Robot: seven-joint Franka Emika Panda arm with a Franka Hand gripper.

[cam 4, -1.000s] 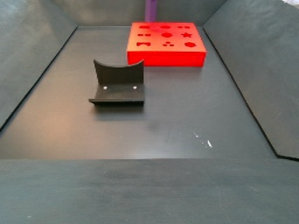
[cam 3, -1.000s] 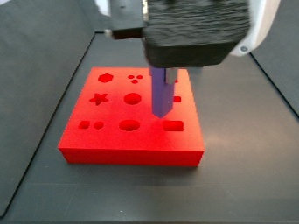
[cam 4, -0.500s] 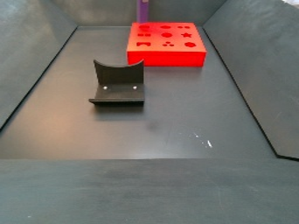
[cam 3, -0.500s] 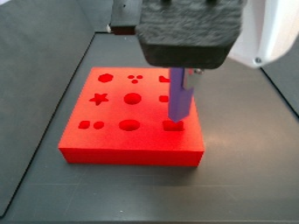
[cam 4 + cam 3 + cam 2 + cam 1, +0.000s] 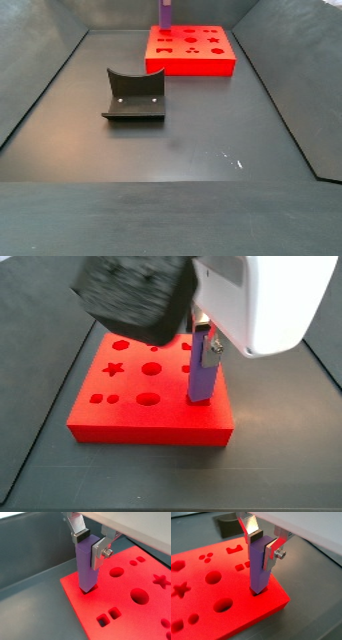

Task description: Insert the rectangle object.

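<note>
Rectangle object (image 5: 258,567), purple-blue and upright, is held with its lower end just above a rectangular hole near the corner of the red block (image 5: 218,607), clamped at its upper part between the gripper's (image 5: 263,546) silver fingers (image 5: 272,554), which are closed on its flat faces. In a side view the bar (image 5: 202,366) hangs over the block's (image 5: 151,416) right side beneath the gripper (image 5: 203,336). Farther off in a side view, a dark grey curved holder (image 5: 134,97) sits apart on the floor.
</note>
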